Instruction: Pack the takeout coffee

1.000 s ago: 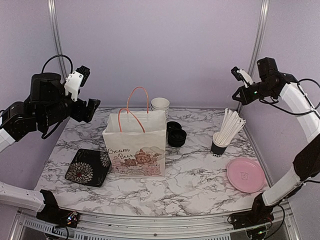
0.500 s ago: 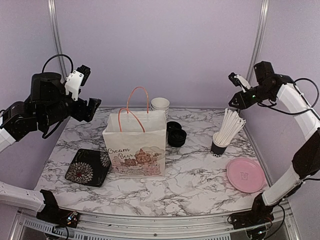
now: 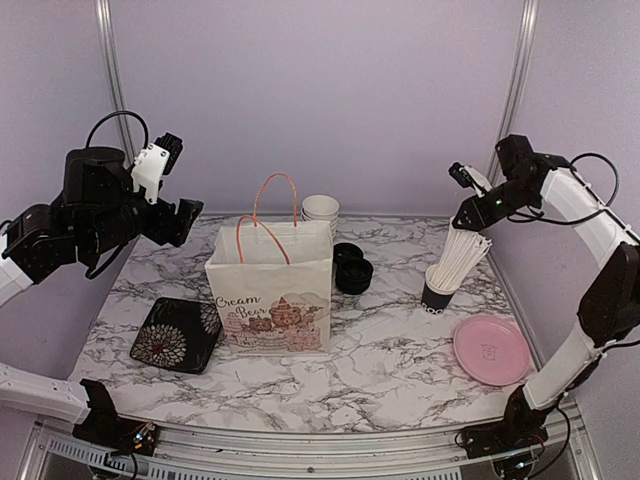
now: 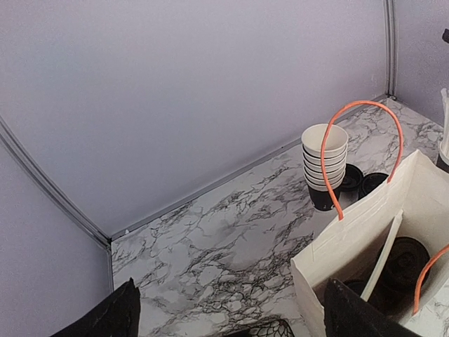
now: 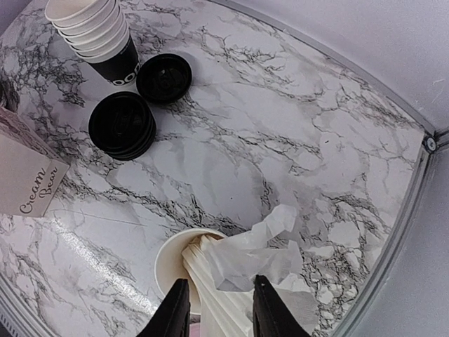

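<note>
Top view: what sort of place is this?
Probably a mock café counter in a lab booth: marble table, printed paper bag, stacked cups, straws, plain walls.

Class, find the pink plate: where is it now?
In the top view, the pink plate lies at the near right corner of the table, just in front of the straw cup.

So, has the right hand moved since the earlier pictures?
Yes. The right hand has come down and leftward in the top view, closer to the cup of straws.
</note>
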`<state>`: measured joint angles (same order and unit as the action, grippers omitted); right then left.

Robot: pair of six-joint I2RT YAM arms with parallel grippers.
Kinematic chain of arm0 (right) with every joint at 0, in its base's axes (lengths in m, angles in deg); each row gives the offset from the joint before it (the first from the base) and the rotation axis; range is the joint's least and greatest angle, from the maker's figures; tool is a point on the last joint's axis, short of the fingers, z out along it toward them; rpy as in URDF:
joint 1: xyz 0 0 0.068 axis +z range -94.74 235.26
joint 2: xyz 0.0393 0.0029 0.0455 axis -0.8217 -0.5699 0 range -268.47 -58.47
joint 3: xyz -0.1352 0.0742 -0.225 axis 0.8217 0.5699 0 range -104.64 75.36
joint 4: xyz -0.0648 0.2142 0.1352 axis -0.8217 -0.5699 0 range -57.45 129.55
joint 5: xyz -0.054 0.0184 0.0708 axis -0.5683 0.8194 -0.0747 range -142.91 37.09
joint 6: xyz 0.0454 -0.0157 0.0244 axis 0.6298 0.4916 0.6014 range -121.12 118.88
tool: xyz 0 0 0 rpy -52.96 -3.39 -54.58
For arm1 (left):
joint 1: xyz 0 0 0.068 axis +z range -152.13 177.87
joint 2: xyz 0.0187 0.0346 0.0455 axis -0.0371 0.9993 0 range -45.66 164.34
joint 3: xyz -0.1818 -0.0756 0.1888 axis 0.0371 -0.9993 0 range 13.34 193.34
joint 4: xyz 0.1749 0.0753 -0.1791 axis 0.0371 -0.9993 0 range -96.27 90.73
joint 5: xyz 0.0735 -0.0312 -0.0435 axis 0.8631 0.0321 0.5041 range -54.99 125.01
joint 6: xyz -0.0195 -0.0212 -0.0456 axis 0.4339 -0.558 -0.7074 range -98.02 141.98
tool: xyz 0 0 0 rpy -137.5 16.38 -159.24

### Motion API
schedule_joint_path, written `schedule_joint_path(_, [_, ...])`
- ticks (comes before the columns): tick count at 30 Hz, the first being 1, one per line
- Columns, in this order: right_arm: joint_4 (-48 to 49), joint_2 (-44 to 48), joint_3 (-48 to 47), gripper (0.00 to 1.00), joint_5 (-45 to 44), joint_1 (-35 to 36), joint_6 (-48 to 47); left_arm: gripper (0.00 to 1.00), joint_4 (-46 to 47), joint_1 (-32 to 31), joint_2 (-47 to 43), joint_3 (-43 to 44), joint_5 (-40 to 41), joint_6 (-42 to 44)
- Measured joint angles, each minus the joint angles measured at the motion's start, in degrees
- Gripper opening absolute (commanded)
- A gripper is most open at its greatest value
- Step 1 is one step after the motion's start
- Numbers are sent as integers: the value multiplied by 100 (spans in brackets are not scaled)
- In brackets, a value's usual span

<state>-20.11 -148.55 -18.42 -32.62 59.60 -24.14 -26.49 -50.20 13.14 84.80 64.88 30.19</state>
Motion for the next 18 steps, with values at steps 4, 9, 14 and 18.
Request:
schedule_joint_path(4, [0,-125,0,29,2,0,-2,91,0,0,0,-13,0,-2])
schedule_joint_path(9, [0,-291,-4,25,13,0,-20,91,0,0,2,-50,0,-2])
schedule_joint_path(14, [-4,-365,-42,19,39,0,-17,91,2,0,2,-66,0,-2])
schedule_joint_path(18, [0,-389,-188,13,92,0,-17,91,0,0,2,-74,0,-2])
